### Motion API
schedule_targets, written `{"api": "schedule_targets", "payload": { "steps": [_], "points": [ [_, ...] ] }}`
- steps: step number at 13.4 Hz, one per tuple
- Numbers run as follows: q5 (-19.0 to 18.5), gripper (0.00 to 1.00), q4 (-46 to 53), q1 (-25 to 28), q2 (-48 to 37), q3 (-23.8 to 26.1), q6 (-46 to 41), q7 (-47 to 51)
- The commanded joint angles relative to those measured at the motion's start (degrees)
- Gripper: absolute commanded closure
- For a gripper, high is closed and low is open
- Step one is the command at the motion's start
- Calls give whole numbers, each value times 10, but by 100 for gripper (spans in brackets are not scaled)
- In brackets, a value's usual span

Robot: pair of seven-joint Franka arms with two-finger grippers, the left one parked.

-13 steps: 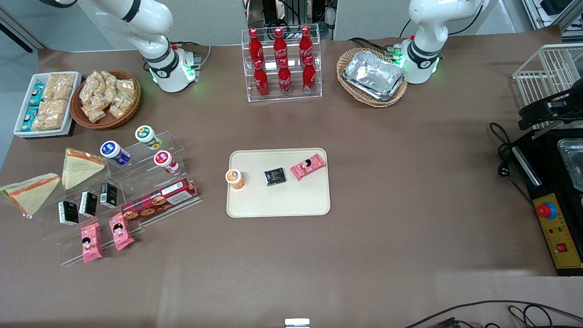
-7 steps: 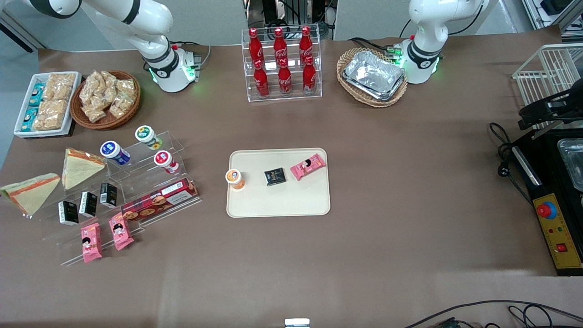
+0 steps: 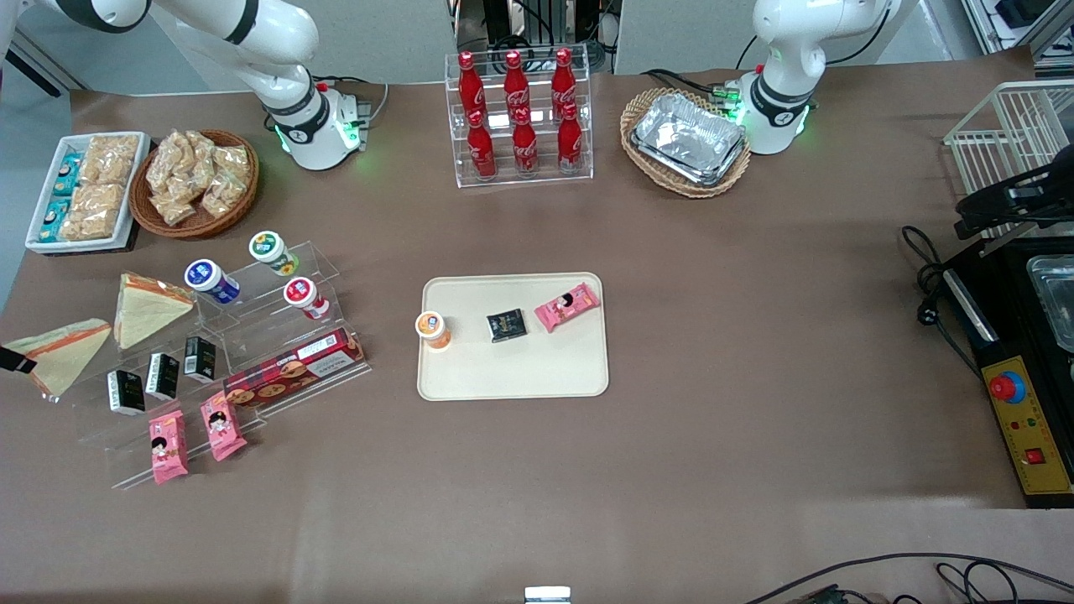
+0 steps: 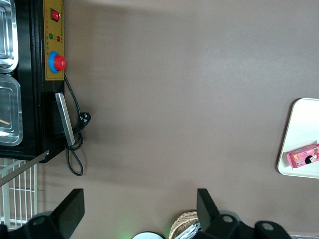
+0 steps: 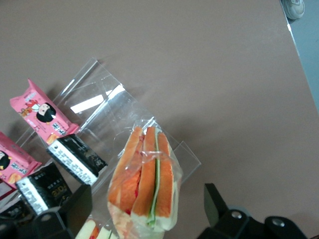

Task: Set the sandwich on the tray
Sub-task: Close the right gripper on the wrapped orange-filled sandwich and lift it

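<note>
The gripper (image 5: 144, 219) hangs over the sandwich (image 5: 144, 181) with its two black fingers spread wide, one on each side of the wrapped wedge and clear of it; nothing is pinched yet. In the front view only a dark tip of the gripper (image 3: 10, 361) shows at the far left edge of the frame, level with the sandwich (image 3: 63, 352), which sits at the end of the clear acrylic display stand (image 3: 252, 335), its orange and green filling stripe facing up. Just beside it, farther from the front camera, stands the plainer pale-yellow sandwich (image 3: 149, 306). Small black boxes (image 3: 159, 376) and pink snack packs (image 3: 195, 436) line the lower steps of the stand, with three round tubs (image 3: 252, 277) on its upper steps. The cream tray (image 3: 554, 369) lies at mid-frame, well apart from the sandwich, and already carries an orange-lidded cup (image 3: 433, 328), a black packet (image 3: 507, 325) and a pink snack pack (image 3: 567, 306), leaving bare room along its nearer half. As I judge it, the task is barely begun: the approach is made, but the grasp, the lift, the carry to the tray and the release are all left to do.
</note>
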Motion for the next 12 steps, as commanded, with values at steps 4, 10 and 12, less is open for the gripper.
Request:
{"api": "schedule_targets", "payload": {
  "steps": [4, 10, 12],
  "points": [
    [16, 0, -94, 18, -43, 1, 73, 1],
    [16, 27, -91, 16, -39, 1, 71, 0],
    [16, 62, -90, 13, -38, 1, 71, -3]
  ]
}}
